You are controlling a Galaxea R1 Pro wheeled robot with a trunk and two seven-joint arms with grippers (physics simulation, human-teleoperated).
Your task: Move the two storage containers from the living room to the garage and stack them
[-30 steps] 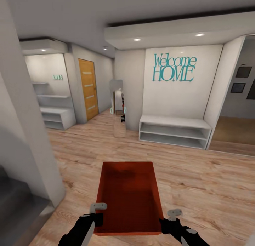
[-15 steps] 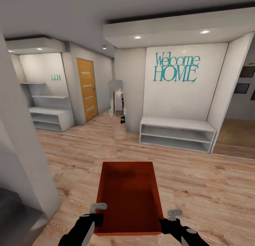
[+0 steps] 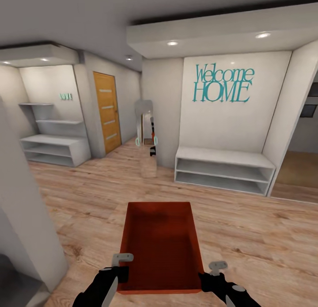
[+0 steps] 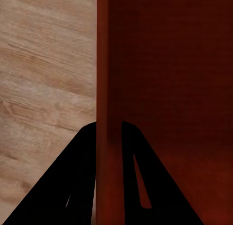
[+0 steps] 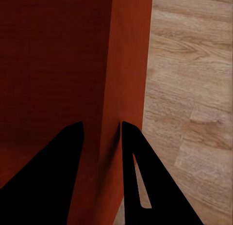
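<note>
An open orange-red rectangular storage container (image 3: 161, 245) with thin plain walls is being carried low in front of the robot, above a light wood plank floor (image 3: 247, 236). Its inside is bare. The left gripper (image 3: 120, 267) is clamping the container's left wall near the corner closest to the robot, and the right gripper (image 3: 211, 274) is clamping the right wall at the matching corner. In the left wrist view the two black fingers (image 4: 77, 181) are sitting on either side of the thin red wall (image 4: 108, 89), one inside the box and one outside, pressed against it. In the right wrist view the black fingers (image 5: 145, 186) are straddling the other wall (image 5: 127, 70) in the same way.

Beyond the container, a white low bench with an open shelf (image 3: 224, 170) is standing against a white wall that is bearing teal lettering reading "Welcome HOME" (image 3: 223, 84). To the left of that wall, a tall narrow mirror (image 3: 148, 139) is leaning at a corner and reflecting part of the robot. Further left, an orange-brown wooden door with pale horizontal strips (image 3: 107, 112) is standing shut in a short hallway. At the far left, white wall shelves and a low white cabinet (image 3: 55, 141) are filling an alcove. A plain white column (image 3: 24, 218) is standing close on the left edge.
</note>
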